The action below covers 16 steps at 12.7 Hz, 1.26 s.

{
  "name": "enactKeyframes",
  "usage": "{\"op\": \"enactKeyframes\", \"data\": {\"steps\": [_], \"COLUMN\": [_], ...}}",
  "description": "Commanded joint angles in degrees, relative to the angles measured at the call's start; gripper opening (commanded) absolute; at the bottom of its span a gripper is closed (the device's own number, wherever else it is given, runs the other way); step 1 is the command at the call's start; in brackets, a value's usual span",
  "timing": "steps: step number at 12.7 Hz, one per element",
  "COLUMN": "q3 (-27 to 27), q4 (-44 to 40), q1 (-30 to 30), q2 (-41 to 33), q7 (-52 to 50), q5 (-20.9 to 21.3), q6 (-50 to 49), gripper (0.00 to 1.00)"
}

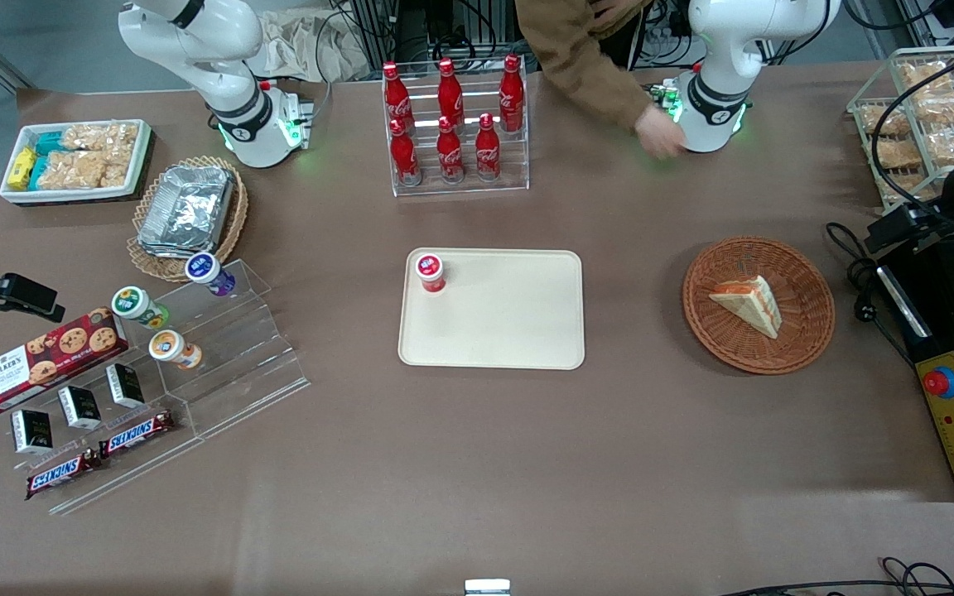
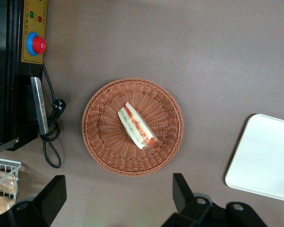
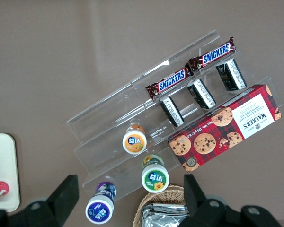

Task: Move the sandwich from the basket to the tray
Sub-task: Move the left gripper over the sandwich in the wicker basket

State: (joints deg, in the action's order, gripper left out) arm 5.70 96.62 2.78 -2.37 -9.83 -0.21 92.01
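The sandwich (image 1: pixel 749 303), a pale wedge with red and green filling, lay on its side in the round reddish-brown basket (image 1: pixel 808 281); the cream tray (image 1: pixel 510 331) sat flat on the counter (image 1: pixel 477 463), well apart

brown table (image 1: pixel 527 463), grey floor (image 1: pixel 46 41) past its edge, cables (image 1: pixel 411 25) there, even overhead light
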Motion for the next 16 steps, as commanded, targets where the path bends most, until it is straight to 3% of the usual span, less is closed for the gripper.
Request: {"op": "enactKeyframes", "data": {"steps": [1,4,6,9,11,16], "q3": [-0.3,-1.2,-1.3,-1.1,-1.4,-2.1], "q4": [-2.1,-2.4,3.4,20.6,28.0,35.6], "q1": [-0.1,0.3,0.5,0.5,0.5,0.5], "q2": [1.4,2.9,0.8,-6.5,-6.8,-4.4], "q7": [-1.4,-15.7,-18.1,-26.9,-33.5,-45.3], "q5": [-1.0,-1.1,-1.3,-1.2,-1.0,-1.0], "q6": [-1.4,-1.7,1.0,16.4,24.9,35.1], "gripper": [1.00,1.00,1.00,1.00,1.00,1.00]}}
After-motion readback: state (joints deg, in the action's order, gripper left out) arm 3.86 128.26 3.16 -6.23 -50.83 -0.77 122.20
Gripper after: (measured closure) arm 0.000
